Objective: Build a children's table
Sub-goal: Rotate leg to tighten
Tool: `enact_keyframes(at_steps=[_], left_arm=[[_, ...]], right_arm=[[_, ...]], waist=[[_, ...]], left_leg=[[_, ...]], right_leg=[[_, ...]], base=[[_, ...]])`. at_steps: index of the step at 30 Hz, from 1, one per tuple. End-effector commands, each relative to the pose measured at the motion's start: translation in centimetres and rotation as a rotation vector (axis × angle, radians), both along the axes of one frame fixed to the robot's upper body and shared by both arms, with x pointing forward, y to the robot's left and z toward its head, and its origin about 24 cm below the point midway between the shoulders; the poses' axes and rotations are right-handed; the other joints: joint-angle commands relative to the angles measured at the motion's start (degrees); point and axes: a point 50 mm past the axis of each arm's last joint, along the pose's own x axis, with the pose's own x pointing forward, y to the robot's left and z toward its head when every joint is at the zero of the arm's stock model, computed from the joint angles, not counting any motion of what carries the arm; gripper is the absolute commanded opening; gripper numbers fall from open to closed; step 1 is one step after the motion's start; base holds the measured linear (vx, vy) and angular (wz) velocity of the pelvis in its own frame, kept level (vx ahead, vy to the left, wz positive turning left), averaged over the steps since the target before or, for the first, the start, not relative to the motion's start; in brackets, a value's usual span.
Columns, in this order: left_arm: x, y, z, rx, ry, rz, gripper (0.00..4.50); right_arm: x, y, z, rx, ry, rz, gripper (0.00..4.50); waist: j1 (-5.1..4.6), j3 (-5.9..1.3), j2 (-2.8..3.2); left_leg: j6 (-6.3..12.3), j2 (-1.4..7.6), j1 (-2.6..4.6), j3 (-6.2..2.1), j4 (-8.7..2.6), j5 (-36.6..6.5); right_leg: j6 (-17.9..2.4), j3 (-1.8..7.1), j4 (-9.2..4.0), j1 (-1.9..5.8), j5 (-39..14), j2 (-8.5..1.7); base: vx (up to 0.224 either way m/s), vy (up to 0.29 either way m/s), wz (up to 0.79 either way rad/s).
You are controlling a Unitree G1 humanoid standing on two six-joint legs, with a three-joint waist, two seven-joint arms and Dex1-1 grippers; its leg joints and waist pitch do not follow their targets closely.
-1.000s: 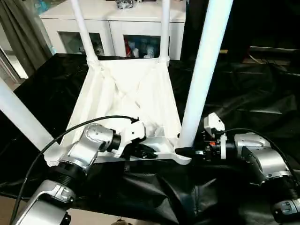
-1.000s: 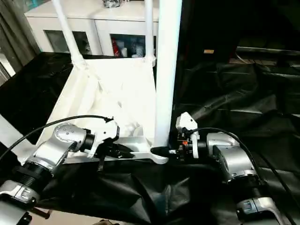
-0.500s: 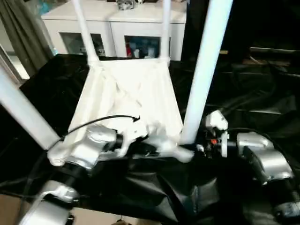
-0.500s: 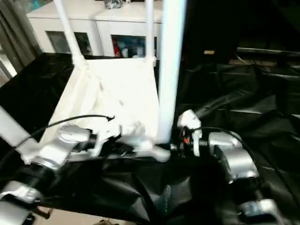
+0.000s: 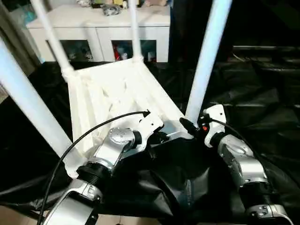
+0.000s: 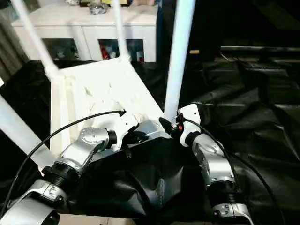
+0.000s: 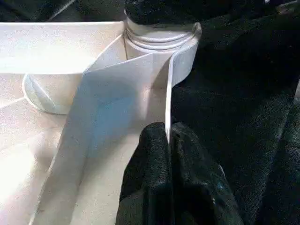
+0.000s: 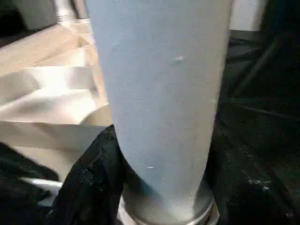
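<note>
Black sheeting [image 5: 262, 93] covers the work table, with a white cabinet [image 5: 101, 28] at the far side and the upturned tabletop [image 5: 117, 93] lying left of centre, four legs [image 5: 206, 61] standing up. Left gripper [image 7: 168, 140] pinches the tabletop's near rim tight; right gripper [image 5: 190, 125] clasps the near right leg's base.

A white cabinet [image 5: 101, 28] with glass-fronted shelves stands behind crumpled black sheeting [image 5: 262, 89].

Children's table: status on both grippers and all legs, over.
Left gripper pinched shut on white ribbed plastic tabletop edge. Right gripper clamped around near-right white tubular leg at its base. Four legs upright in corner sockets. Nothing in the way on black sheet.
</note>
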Motion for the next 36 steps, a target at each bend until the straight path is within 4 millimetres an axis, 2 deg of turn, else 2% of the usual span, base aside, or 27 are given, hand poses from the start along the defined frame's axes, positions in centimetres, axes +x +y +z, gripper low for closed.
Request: enact_keyframes(at_steps=[1,2,3,4,6,7,8,11,13,15,18,19,20,22,25,28,31,33,34,36], left_arm=[[0.4,-2.1,2.6,-0.081,-0.089,-0.062,0.0],[0.2,-1.2,2.6,-0.065,-0.082,-0.103,0.0],[0.1,-0.8,2.5,-0.056,-0.077,-0.125,0.0],[-0.1,-0.2,2.4,-0.043,-0.067,-0.158,0.0],[-0.7,1.0,2.2,-0.027,-0.044,-0.237,0.0],[-0.7,1.0,2.2,-0.026,-0.044,-0.238,0.0],[-1.1,1.8,2.2,-0.009,-0.023,-0.287,0.0],[-1.6,3.0,2.0,0.02,0.001,-0.355,0.0],[-1.9,3.7,2.1,0.031,0.021,-0.392,0.0],[-2.2,4.3,2.2,0.043,0.048,-0.432,0.0],[-2.5,4.8,2.2,0.057,0.071,-0.464,0.0],[-2.4,4.9,2.3,0.061,0.067,-0.462,0.0],[-2.4,5.0,2.3,0.062,0.07,-0.464,0.0],[-2.3,5.0,2.3,0.066,0.071,-0.466,0.0],[-2.3,5.0,2.4,0.065,0.066,-0.459,0.0],[-2.1,4.9,2.4,0.047,0.056,-0.418,0.0],[-1.6,4.5,2.3,0.013,0.022,-0.319,0.0],[-1.3,4.3,2.3,0.004,0.006,-0.269,0.0],[-1.1,4.0,2.3,0.0,-0.007,-0.219,0.0],[-0.4,3.1,2.1,-0.007,-0.038,-0.104,0.0]], right_arm=[[-1.9,5.2,-0.6,0.121,0.065,0.334,2.87],[-2.0,4.2,-0.3,0.093,0.056,0.376,3.01],[-2.0,3.7,-0.1,0.083,0.055,0.394,3.15],[-2.1,2.9,0.1,0.071,0.056,0.42,3.15],[-2.2,1.5,0.6,0.04,0.05,0.466,3.15],[-2.2,1.5,0.6,0.04,0.049,0.466,3.15],[-2.2,0.6,1.0,0.02,0.051,0.5,3.15],[-2.5,-0.3,1.5,-0.001,0.065,0.553,3.15],[-2.6,-0.8,1.6,-0.021,0.082,0.597,3.15],[-2.8,-1.1,1.6,-0.04,0.1,0.64,3.15],[-2.9,-1.2,1.6,-0.059,0.112,0.679,3.15],[-2.9,-1.2,1.6,-0.059,0.114,0.691,3.02],[-2.9,-1.1,1.7,-0.056,0.116,0.698,2.83],[-2.9,-0.9,1.7,-0.051,0.118,0.711,2.83],[-3.0,-0.8,1.7,-0.043,0.121,0.723,2.55],[-3.3,-0.5,1.5,-0.028,0.124,0.718,2.42],[-3.1,-0.4,0.9,-0.006,0.122,0.625,2.31],[-2.9,-0.4,0.6,-0.002,0.119,0.566,2.24],[-2.5,-0.3,0.2,-0.009,0.114,0.482,2.21],[-1.8,0.1,-1.1,-0.033,0.12,0.302,2.18]], waist=[[0.05,-3.0,-0.62],[0.07,-3.18,-0.39],[0.19,-3.29,-0.52],[0.4,-3.49,-0.58],[0.63,-3.56,-0.27],[0.74,-3.63,-0.27],[0.9,-3.78,-0.26],[1.37,-4.01,-0.03],[2.0,-4.17,-0.1],[2.57,-4.11,-0.15],[3.28,-3.84,-0.09],[3.32,-3.75,-0.2],[3.41,-3.67,-0.14],[3.35,-3.6,-0.33],[3.16,-3.45,-0.4],[3.14,-3.57,-0.44],[3.06,-3.52,-0.46],[2.84,-3.51,-0.54],[2.84,-3.53,-0.58],[2.09,-3.31,-0.75]], left_leg=[[1.15,2.13,1.35,-1.9,-5.01,-26.07],[1.47,2.23,0.8,-1.92,-5.08,-23.85],[1.63,2.25,0.87,-1.86,-5.04,-23.48],[2.29,2.3,0.82,-1.71,-4.82,-21.83],[3.41,2.35,0.68,-1.33,-4.57,-19.07],[3.62,2.36,0.53,-1.39,-4.5,-18.09],[4.46,2.51,0.6,-1.19,-4.27,-15.78],[5.32,2.66,0.57,-1.13,-3.97,-12.82],[6.07,2.78,0.96,-0.91,-3.69,-10.89],[5.94,2.83,0.96,-0.87,-3.72,-10.99],[4.57,2.96,1.27,-0.76,-3.94,-13.29],[4.18,2.94,1.31,-0.72,-4.01,-14.05],[2.84,3.01,1.52,-0.75,-4.21,-16.05],[2.03,3.0,1.47,-0.83,-4.39,-16.96],[1.36,2.9,1.4,-0.91,-4.55,-18.16],[1.52,2.89,1.32,-0.94,-4.46,-17.07],[1.64,2.87,1.26,-0.87,-4.38,-16.52],[1.19,2.72,1.12,-1.01,-4.47,-17.01],[1.09,2.75,1.28,-1.03,-4.49,-16.98],[0.34,2.49,0.88,-1.18,-4.69,-17.73]], right_leg=[[-7.88,1.24,-5.44,1.58,-27.48,-2.02],[-9.16,1.35,-4.86,1.95,-23.62,-2.14],[-9.55,1.35,-4.83,2.03,-22.71,-2.13],[-10.77,1.47,-4.39,2.2,-19.66,-2.13],[-12.66,1.48,-3.97,2.25,-15.25,-2.05],[-13.08,1.4,-3.77,2.5,-14.26,-2.13],[-14.13,1.34,-3.38,2.45,-11.37,-2.05],[-15.49,1.29,-2.67,2.62,-7.5,-1.97],[-16.47,1.35,-2.27,2.4,-4.49,-1.83],[-16.74,1.38,-2.19,2.41,-5.01,-1.93],[-16.06,1.56,-2.53,2.11,-8.68,-1.99],[-15.85,1.6,-2.64,2.06,-9.69,-1.98],[-15.31,1.71,-2.84,1.94,-12.08,-2.05],[-14.75,1.77,-2.92,2.0,-13.54,-2.08],[-13.66,1.79,-3.18,2.04,-16.15,-2.15],[-13.26,1.85,-3.17,2.09,-15.87,-2.21],[-13.36,1.89,-3.26,1.95,-15.86,-2.23],[-12.7,1.74,-3.37,2.08,-17.38,-2.2],[-12.19,1.78,-3.5,1.99,-18.23,-2.26],[-11.46,1.63,-3.65,2.07,-19.95,-2.2]], base=[[0.0,0.0,0.0],[0.0,0.0,0.0],[0.0,0.0,0.0],[0.0,0.0,0.0],[0.0,0.0,0.0],[0.0,0.0,0.0],[0.069,-0.025,0.0],[0.0,0.0,0.0],[0.0,0.0,0.0],[0.0,0.0,0.0],[0.0,0.0,0.0],[0.0,0.0,0.0],[0.0,0.0,0.0],[0.0,0.0,0.0],[0.0,0.0,0.0],[0.0,0.0,0.0],[0.0,0.0,0.0],[0.0,0.0,0.0],[0.0,0.0,0.0],[0.0,0.0,0.0]])
